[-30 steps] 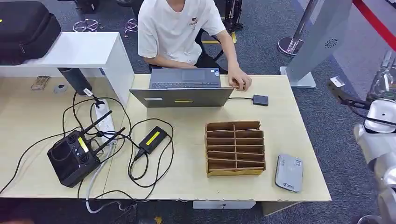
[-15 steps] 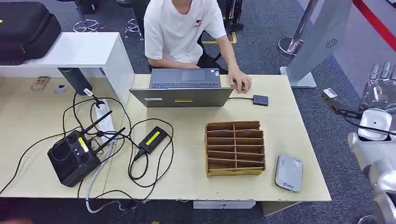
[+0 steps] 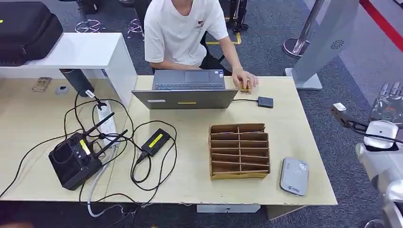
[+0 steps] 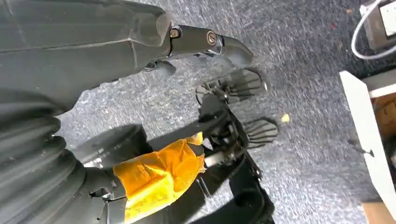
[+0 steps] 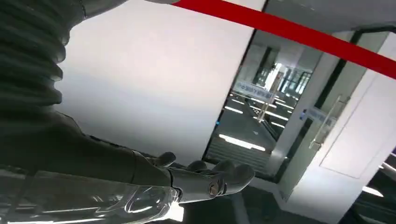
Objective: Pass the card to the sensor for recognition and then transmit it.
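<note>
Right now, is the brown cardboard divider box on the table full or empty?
Empty: the brown cardboard divider box shows bare slots, no cards visible in the head view.

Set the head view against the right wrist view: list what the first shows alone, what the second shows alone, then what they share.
Head view alone: the table, a laptop with a person behind it, a brown slotted card box, and a grey sensor near the table's front corner.

Right wrist view alone: a white wall and a glass doorway.

Shared: a red stripe, and the right robot hand, raised beside the table and holding nothing.
</note>
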Robot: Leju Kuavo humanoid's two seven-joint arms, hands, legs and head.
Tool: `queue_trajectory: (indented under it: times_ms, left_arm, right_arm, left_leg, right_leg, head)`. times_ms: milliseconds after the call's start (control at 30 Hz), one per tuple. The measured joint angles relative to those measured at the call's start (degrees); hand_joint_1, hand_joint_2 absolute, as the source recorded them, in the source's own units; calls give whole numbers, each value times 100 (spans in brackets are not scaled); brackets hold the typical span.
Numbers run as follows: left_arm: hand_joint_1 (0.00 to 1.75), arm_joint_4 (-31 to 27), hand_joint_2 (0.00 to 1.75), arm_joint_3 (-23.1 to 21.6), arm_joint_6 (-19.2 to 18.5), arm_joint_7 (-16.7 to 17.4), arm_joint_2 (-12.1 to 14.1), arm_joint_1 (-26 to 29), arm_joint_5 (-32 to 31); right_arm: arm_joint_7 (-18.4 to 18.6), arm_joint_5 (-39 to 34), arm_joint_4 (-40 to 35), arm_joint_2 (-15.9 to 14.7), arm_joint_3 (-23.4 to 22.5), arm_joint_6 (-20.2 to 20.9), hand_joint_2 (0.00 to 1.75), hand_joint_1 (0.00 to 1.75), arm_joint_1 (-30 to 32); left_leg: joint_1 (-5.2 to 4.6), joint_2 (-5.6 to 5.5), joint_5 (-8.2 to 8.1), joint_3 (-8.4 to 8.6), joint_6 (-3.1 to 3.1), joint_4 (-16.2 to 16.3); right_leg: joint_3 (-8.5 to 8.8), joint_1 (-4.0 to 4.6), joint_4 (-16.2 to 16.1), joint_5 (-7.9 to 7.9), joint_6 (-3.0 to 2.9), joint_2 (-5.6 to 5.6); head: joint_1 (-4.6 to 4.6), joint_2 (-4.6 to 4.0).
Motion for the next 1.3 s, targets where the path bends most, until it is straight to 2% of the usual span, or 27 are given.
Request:
queue_trajectory:
  times_ms: [133,233,300,467,633,767,1033,1300]
  left_arm:
    - [0,0,175,-2,-22,-50,44,4,-53]
    - [0,-9,175,-101,-37,-438,74,45,-379]
    - [0,-11,175,-190,57,-612,96,112,-524]
    - [0,-28,175,-317,105,-774,142,275,-647]
    - [0,-26,175,-363,70,-601,188,297,-464]
    - [0,-26,175,-363,37,-601,206,311,-413]
    - [0,-26,175,-361,-79,-658,225,398,-304]
    - [0,-26,175,-275,-236,-638,243,405,-175]
  right_arm:
    - [92,-13,35,-127,20,188,175,0,77]
    - [280,-46,55,-357,29,512,175,0,234]
    - [308,-15,66,-568,-6,538,175,0,402]
    - [330,-59,125,-1026,-140,546,175,0,852]
    - [406,-107,190,-1418,-365,977,175,0,1357]
    - [455,-322,245,-1594,-608,975,175,0,1900]
    - [527,-741,313,-1607,-1130,966,175,0,3111]
    - [518,-988,380,-1115,-1449,959,175,0,3920]
  left_leg:
    - [-1,12,-3,6,-2,0]
    - [0,-12,-2,6,-2,0]
    - [-1,-12,-6,5,-3,0]
    - [-2,-7,-18,7,-12,0]
    - [-2,-14,-24,8,-15,-1]
    - [-2,-10,-29,13,-17,-6]
    - [2,-12,-38,24,-30,-16]
    - [15,-4,-53,50,-53,-21]
  right_leg:
    - [-3,0,-1,-1,-1,11]
    - [5,0,-2,-6,-1,-11]
    - [7,0,-2,-9,-5,-13]
    - [6,0,-3,-16,-11,-6]
    - [8,1,-4,-26,-19,-20]
    - [8,1,-2,-29,-24,-15]
    - [17,5,-1,-44,-37,-18]
    - [31,16,2,-58,-59,-12]
  head:
    - [0,0]
    - [0,0]
    - [-2,0]
    - [0,0]
    - [0,0]
    - [-2,0]
    - [-2,0]
    - [0,0]
